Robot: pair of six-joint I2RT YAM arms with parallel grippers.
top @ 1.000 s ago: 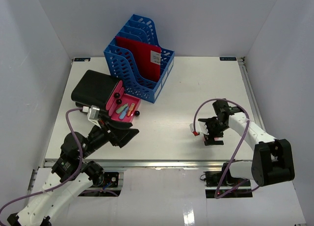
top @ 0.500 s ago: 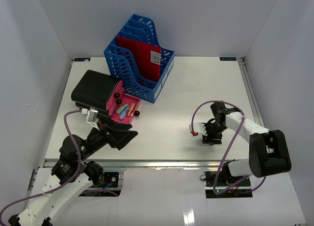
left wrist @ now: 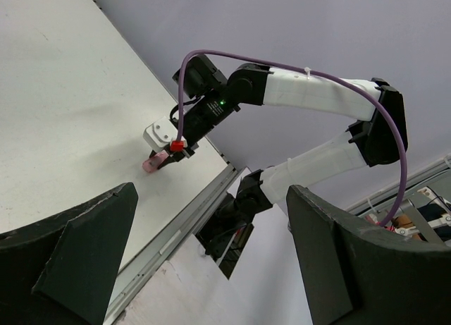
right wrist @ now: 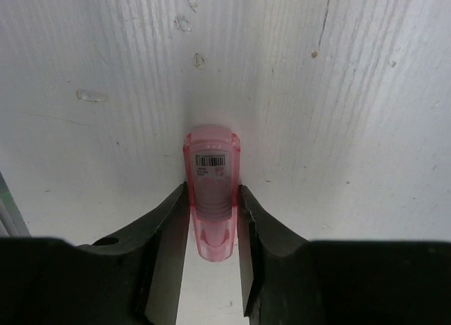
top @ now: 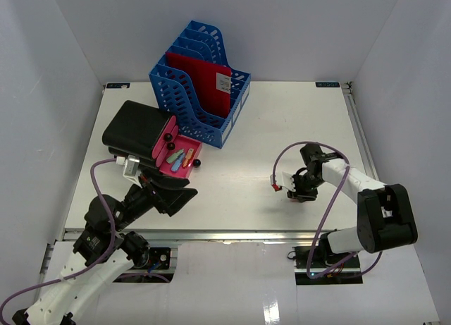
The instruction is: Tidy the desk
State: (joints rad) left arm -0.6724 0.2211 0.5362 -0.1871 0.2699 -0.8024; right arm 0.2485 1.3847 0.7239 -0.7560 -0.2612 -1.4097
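Observation:
A small pink translucent case [right wrist: 211, 163] with a barcode label lies on the white desk [top: 246, 142], right of centre. My right gripper [right wrist: 213, 194] is down over it, and both fingers touch its sides, so it is shut on the case. The left wrist view shows the same case [left wrist: 153, 163] under the right gripper [left wrist: 166, 156]. From above, the right gripper [top: 299, 191] hides the case. My left gripper [top: 180, 195] hovers above the desk's front left, wide open with nothing between its fingers [left wrist: 77, 254].
A blue slotted file rack [top: 201, 92] holding a red folder [top: 206, 82] stands at the back. A small black drawer cabinet with an open pink drawer of small items lies at the left. A metal rail [top: 225, 235] runs along the front edge.
The right gripper's jaws have closed from wide apart onto the pink case, and its wrist has shifted slightly toward the back left. The left arm has barely moved.

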